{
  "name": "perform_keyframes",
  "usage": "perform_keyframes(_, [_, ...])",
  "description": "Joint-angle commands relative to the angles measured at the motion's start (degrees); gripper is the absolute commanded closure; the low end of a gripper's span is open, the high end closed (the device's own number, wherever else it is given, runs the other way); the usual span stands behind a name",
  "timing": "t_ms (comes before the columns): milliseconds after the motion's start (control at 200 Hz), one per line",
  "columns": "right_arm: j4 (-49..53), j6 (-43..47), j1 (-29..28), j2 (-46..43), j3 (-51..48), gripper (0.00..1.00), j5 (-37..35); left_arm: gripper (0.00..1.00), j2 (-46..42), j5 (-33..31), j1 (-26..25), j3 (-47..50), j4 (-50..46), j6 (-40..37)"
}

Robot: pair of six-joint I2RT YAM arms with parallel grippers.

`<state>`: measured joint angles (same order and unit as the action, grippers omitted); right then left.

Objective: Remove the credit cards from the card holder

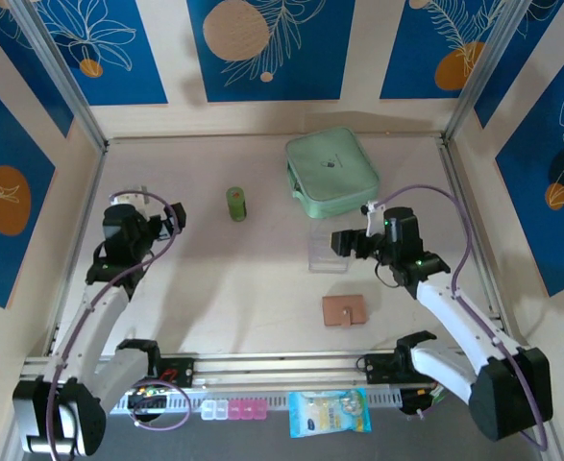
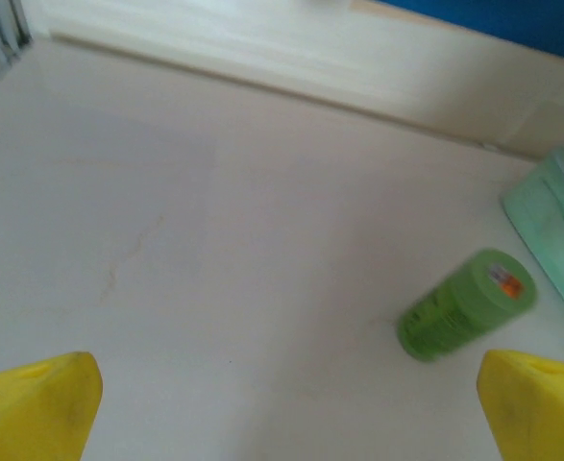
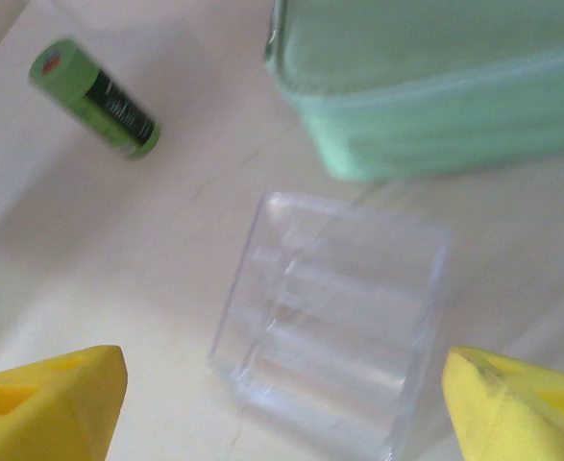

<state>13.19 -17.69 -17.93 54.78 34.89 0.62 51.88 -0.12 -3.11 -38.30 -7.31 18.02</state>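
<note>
Card holder: closed, flat on table, near front edge, right of centre, apart from both grippers.
Right gripper: jaws spread wide, nothing held, above clear plastic box, near mint-green case.
Left gripper: jaws spread wide, empty, facing green cylinder.

the left arm and right arm wear white shells between black joint housings, each trailed by a lilac cable; small green lights dot the right wrist, and the fingertips are bright yellow wedges.
</note>
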Motion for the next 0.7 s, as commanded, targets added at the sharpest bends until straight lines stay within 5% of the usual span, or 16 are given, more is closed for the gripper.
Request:
perform_keyframes(0, [14.6, -12.2, -4.3, -2.6, 2.8, 0.16, -2.6, 0.0, -1.7, 8.6, 0.2, -5.3, -15.9, 0.8])
perform_keyframes(180, [21.5, -30.1, -5.0, -5.0, 3.5, 0.15, 5.2, 0.0, -2.9, 10.1, 0.2, -5.1, -20.0, -1.9])
perform_keyframes(415, [23.4, -57.1, -6.7, -16.5, -1.1, 0.18, 2.4, 0.0, -1.9, 11.5, 0.2, -5.2, -21.0, -0.6])
perform_keyframes(695, [35.9, -49.4, -6.9, -13.9, 5.3, 0.18, -4.1, 0.0, -1.7, 7.6, 0.2, -5.3, -22.0, -2.2])
